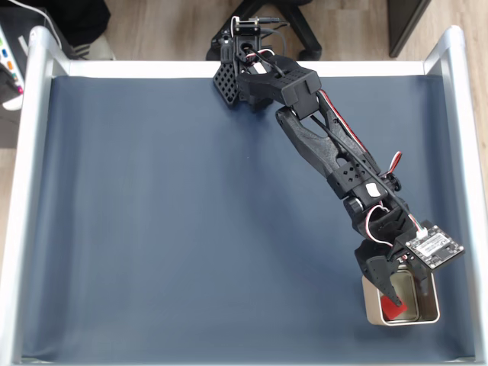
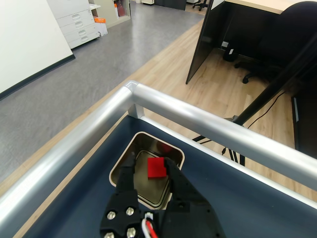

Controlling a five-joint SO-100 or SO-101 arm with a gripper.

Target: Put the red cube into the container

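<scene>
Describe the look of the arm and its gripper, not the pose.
The arm is matte black plastic with blocky servo housings and a perforated panel near its base. Red, white and black cables run along it. A small black circuit board with a pale label sits by the wrist. The gripper has two black fingers, with silver screws behind them.

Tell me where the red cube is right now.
In the fixed view the red cube is inside the container at the table's lower right corner, below the gripper fingers.
</scene>
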